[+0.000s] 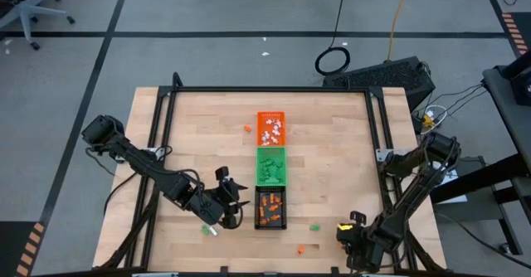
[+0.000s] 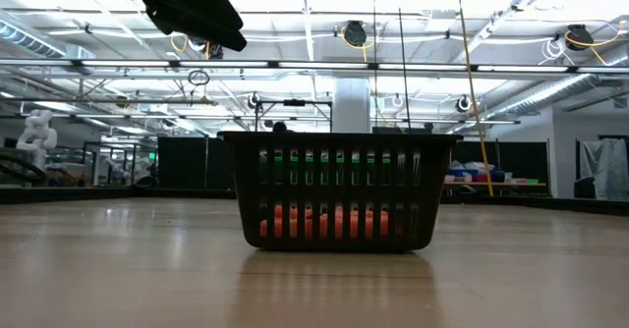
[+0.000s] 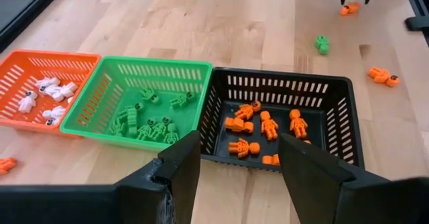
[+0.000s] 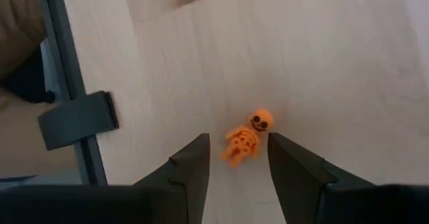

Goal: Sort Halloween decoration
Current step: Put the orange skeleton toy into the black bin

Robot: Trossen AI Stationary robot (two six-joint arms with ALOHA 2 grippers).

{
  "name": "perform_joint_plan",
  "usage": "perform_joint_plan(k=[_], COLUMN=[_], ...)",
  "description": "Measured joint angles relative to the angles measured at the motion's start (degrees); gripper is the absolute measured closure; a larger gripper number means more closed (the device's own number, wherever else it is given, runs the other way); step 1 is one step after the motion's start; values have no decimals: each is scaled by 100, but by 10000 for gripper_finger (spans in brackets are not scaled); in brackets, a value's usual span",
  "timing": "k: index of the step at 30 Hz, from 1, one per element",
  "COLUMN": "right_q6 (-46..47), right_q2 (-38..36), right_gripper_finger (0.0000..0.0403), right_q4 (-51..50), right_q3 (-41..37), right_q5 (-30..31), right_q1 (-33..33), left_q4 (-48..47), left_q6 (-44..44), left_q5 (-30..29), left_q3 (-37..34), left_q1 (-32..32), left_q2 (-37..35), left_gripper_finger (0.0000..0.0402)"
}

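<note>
Three small trays stand in a row at mid-table: an orange tray (image 1: 270, 128) holding white figures, a green tray (image 1: 270, 164) holding green ones, and a black tray (image 1: 270, 207) holding orange skeletons (image 3: 265, 127). My left gripper (image 3: 238, 158) hovers open just left of the black tray (image 3: 281, 117). My right gripper (image 4: 238, 150) points down, open, near the table's front right (image 1: 348, 231). An orange skeleton (image 4: 247, 139) lies flat on the wood between its fingers, and I see no touch.
Loose figures lie on the wood: a green one (image 1: 315, 226), an orange one (image 1: 301, 249), an orange one (image 1: 247, 128) left of the orange tray, and one (image 1: 207, 229) by my left arm. A black frame rail (image 4: 67, 83) runs close to my right gripper.
</note>
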Motion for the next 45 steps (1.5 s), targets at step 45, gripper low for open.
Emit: perform_joint_plan(k=[45], right_q6=[-5589], right_q2=[-552], right_gripper_finger=[400], right_q4=[-588], right_q3=[404], right_q5=[5195], right_q1=[-709], left_q4=[13], left_q6=[1001], left_q5=[-1355], left_q3=[0], left_q1=[2], left_q2=[0], left_gripper_finger=[204])
